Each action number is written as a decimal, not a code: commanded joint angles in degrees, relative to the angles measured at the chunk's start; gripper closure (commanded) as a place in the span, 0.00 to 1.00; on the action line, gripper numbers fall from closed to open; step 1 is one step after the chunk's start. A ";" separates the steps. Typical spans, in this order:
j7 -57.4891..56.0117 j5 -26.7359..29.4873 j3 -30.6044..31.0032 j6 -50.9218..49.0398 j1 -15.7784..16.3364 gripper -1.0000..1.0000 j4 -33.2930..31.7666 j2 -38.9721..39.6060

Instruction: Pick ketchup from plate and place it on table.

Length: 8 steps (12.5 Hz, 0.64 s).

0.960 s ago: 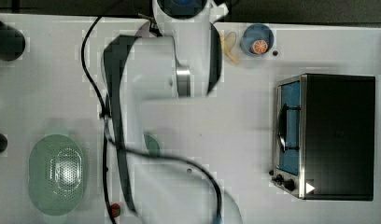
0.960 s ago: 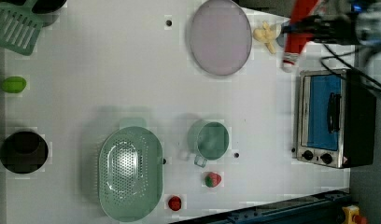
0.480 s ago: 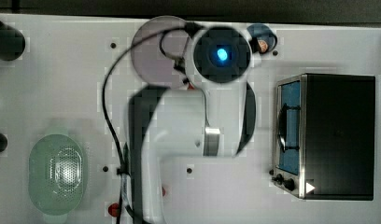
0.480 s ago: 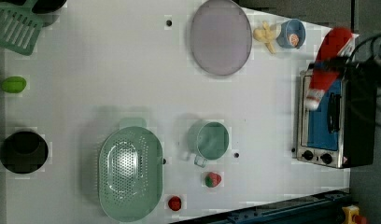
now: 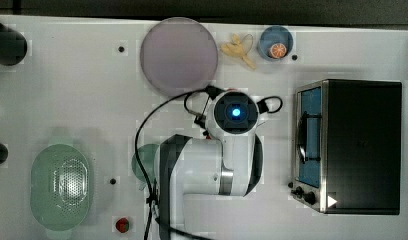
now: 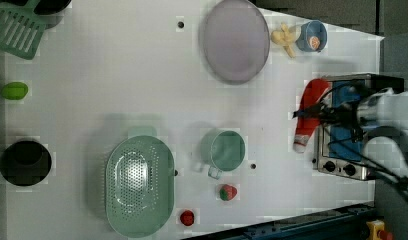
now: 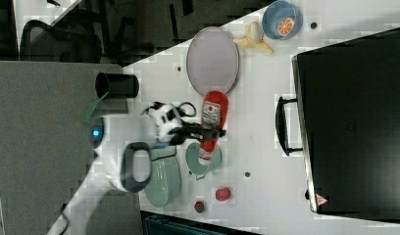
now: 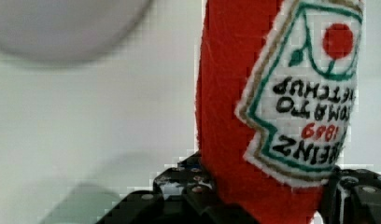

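Observation:
The ketchup (image 6: 310, 107), a soft red bottle with a white label and a pale cap, hangs in the air off the plate. My gripper (image 6: 316, 113) is shut on its middle. In the right view the ketchup (image 7: 213, 113) sits just past the plate (image 7: 212, 61), cap end pointing at the green mug, with the gripper (image 7: 208, 133) clamped across it. The wrist view has the ketchup (image 8: 230, 116) label up close between my gripper's (image 8: 268, 198) black fingers (image 8: 179, 186). The mauve-grey plate (image 5: 178, 55) lies bare on the white table (image 5: 67, 90). My wrist hides the bottle in the top view.
A toaster oven (image 5: 352, 145) stands close to the held bottle. A green mug (image 6: 223, 150), a perforated green basket (image 6: 139, 185), a strawberry (image 6: 228, 192) and a small red lump (image 6: 187, 218) lie nearby. A blue bowl (image 5: 275, 42) and a banana (image 5: 237, 48) sit beside the plate.
My arm has carried the ketchup away from the plate's edge and the blue bowl, down the left view, to a spot in front of the toaster oven. The grip has stayed the same.

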 commanded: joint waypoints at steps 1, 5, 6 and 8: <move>-0.76 0.52 -0.64 5.48 0.37 0.40 -3.26 1.28; -0.77 0.52 -0.69 10.12 0.37 0.15 -3.92 7.40; -0.76 0.52 -0.69 11.37 0.38 0.03 -3.79 8.25; -0.77 0.55 -0.70 11.74 0.38 0.00 -3.12 7.33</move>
